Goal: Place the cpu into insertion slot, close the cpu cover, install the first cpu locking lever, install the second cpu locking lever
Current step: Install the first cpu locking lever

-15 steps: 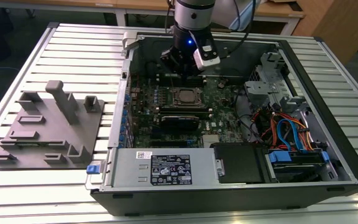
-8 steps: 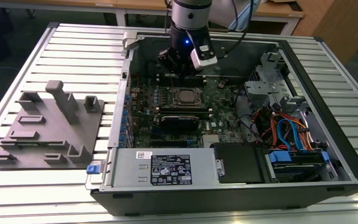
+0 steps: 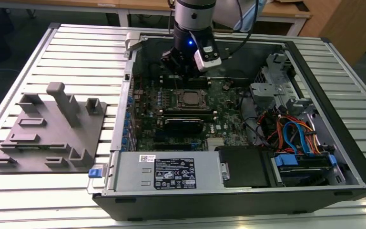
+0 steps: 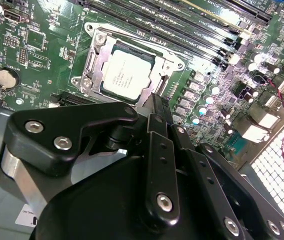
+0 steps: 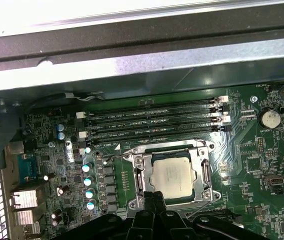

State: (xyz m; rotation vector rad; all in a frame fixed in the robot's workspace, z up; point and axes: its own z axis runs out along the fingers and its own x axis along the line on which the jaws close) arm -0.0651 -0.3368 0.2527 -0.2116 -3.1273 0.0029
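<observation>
**The cpu (image 5: 171, 176) seated, gripper (image 5: 154, 197) closed beside it**

The gripper's fingers are pressed together, their tips just beside the cpu cover (image 5: 205, 172). The cover lies flat around the cpu in the insertion slot (image 4: 136, 48). In the exterior view this is at the upper middle of the frame, inside the open computer case (image 3: 335, 95) on the slatted counter (image 3: 75, 57).

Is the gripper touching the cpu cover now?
Cannot tell. In both wrist views the gripper overlaps the cpu cover at its edge; neither contact nor gap shows.
</observation>
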